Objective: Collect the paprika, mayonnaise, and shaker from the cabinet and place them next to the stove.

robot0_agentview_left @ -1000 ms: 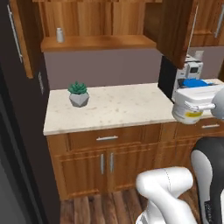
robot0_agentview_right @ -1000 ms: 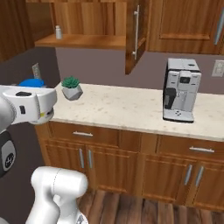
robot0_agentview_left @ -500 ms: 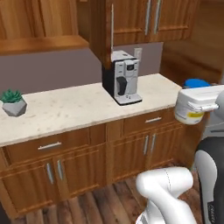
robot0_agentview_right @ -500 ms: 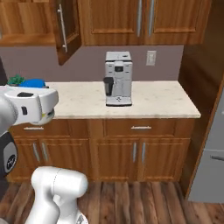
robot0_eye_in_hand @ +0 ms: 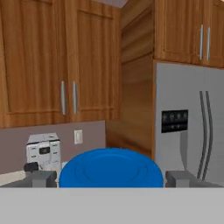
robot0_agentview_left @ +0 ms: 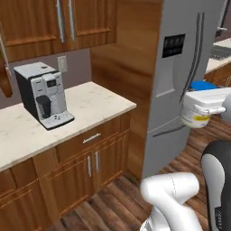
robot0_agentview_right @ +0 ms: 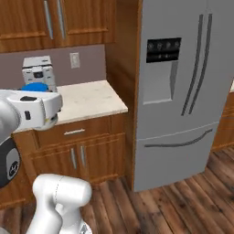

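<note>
Now fridge (robot0_agentview_left: 189,67) ahead, mayonnaise (robot0_eye_in_hand: 111,168) aboard

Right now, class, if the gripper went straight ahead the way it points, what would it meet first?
Probably the wood panel between the upper cabinets and the refrigerator. The gripper, its jaws around the mayonnaise, aims there, but depth is unclear.

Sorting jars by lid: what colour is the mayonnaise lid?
Blue; the mayonnaise lid shows best in the hand view.

mayonnaise (robot0_eye_in_hand: 111,168): body hidden below lid | coffee machine (robot0_agentview_right: 39,72): base behind arm, lid
</note>
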Available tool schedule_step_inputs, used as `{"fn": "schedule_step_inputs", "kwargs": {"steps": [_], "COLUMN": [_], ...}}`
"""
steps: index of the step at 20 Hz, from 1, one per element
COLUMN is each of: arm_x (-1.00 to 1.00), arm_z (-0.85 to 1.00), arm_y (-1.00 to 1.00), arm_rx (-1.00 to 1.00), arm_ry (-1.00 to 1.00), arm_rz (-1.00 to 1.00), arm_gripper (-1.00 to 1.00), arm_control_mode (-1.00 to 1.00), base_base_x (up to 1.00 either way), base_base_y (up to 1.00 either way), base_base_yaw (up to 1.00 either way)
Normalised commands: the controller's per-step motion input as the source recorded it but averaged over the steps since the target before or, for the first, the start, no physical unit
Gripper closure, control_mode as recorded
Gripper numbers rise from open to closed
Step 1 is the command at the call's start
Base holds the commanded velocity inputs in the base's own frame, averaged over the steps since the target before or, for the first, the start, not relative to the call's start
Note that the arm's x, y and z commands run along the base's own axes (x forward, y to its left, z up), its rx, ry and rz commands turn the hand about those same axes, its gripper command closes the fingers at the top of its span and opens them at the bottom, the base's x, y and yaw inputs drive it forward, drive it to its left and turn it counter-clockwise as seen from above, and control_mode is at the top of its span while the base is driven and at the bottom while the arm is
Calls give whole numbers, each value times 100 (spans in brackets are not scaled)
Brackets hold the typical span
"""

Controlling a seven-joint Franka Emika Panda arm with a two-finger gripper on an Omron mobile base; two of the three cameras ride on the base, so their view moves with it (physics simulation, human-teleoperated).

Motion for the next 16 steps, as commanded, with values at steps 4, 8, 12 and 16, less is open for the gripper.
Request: {"fn": "schedule_step_inputs", "kwargs": {"steps": [4, 8, 12, 16], "arm_x": [0, 0, 0, 0], "arm_z": [0, 0, 0, 0], "arm_y": [0, 0, 0, 0], "arm_rx": [0, 0, 0, 0], "arm_ry": [0, 0, 0, 0], "arm_rz": [0, 0, 0, 0], "arm_gripper": [100, 100, 100, 100], "arm_control_mode": [100, 100, 100, 100], "base_base_x": [20, 26, 35, 55], "base_base_y": [-81, -87, -89, -74], "base_base_yaw": [-58, -55, -52, -49]}}
